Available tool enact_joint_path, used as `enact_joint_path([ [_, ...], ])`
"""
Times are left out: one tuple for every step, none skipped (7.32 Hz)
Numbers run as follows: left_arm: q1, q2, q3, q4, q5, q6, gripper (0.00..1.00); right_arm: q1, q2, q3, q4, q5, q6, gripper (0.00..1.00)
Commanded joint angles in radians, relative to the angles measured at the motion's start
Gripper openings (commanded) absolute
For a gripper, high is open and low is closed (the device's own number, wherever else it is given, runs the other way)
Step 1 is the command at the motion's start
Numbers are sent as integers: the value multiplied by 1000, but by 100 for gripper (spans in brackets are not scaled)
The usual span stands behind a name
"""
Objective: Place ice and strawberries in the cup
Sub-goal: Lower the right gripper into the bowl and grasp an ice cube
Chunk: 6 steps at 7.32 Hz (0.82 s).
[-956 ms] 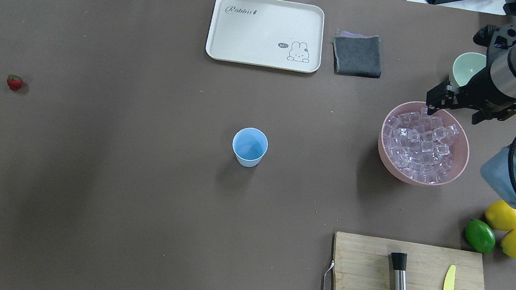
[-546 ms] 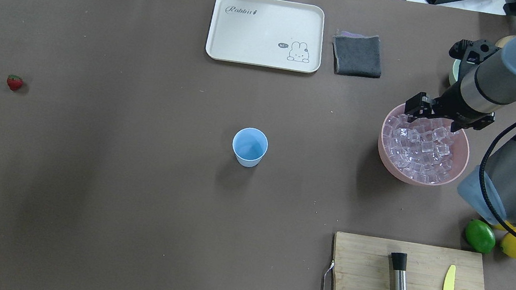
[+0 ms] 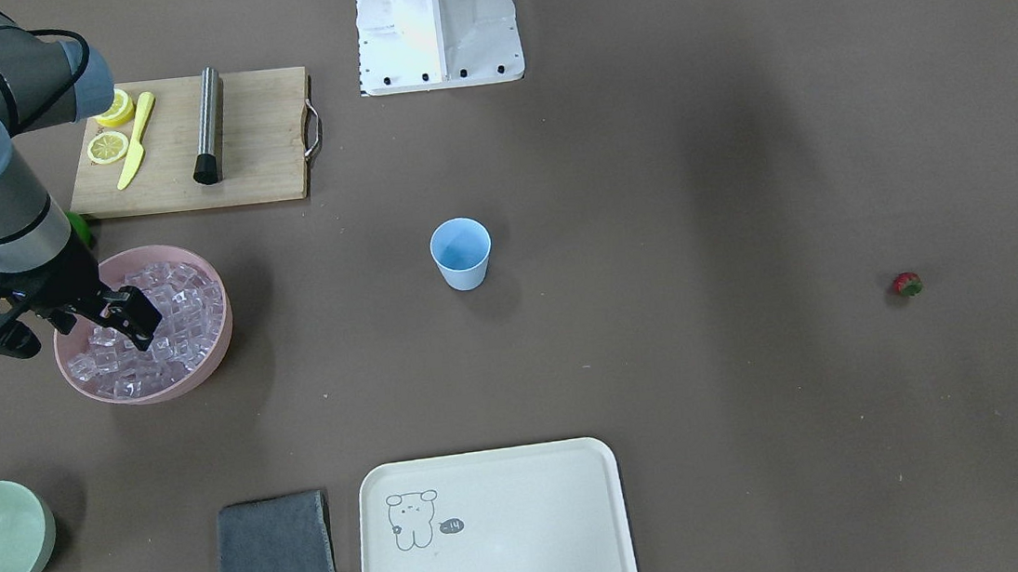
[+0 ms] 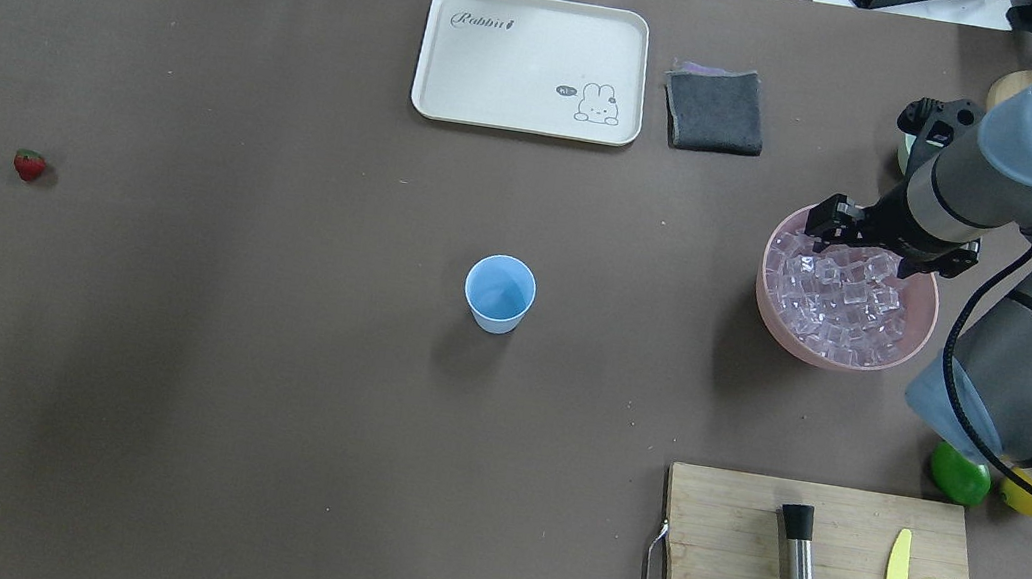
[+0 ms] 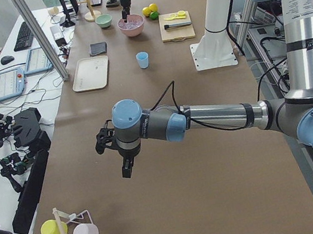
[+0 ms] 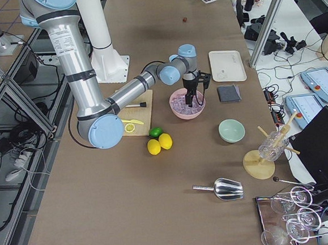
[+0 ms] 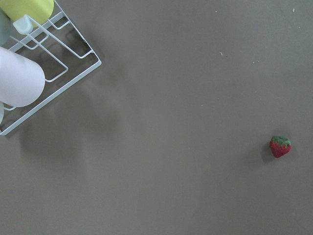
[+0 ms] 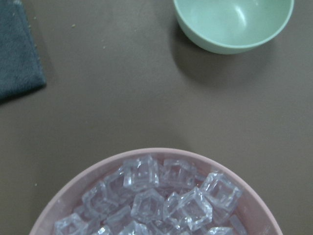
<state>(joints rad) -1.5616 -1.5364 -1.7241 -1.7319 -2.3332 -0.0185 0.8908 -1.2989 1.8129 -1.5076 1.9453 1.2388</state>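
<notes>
The ice is heaped in the pink bowl on the robot's right of the bench. The cup stands empty at the middle, well apart, and the strawberry lies alone far to the left. The right gripper is poised just over the cubes — its jaws are apart. The same cannot be told for the left gripper, held above bare bench. Picking ice is judged the step in hand; next, a descent onto one cube and a firm closing are called for.
</notes>
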Motion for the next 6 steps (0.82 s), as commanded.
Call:
enact_joint_path([
  [0, -1, -6, -2, 0, 0, 98, 16, 7, 6, 1, -45, 146, 100],
  [0, -5, -8, -2, 0, 0, 98, 16, 10, 6, 1, -60, 184, 100],
  [0, -14, -6, -2, 0, 0, 98, 16, 10, 3, 1, -63, 195, 99],
  [0, -25, -8, -2, 18, -1, 98, 14, 7, -4, 1, -71, 197, 97],
  [0, -30, -6, -2, 21, -1, 98, 8, 6, -18, 1, -88, 209, 91],
  [0, -34, -6, -2, 21, -1, 98, -2, 9, -26, 1, -88, 211, 91],
])
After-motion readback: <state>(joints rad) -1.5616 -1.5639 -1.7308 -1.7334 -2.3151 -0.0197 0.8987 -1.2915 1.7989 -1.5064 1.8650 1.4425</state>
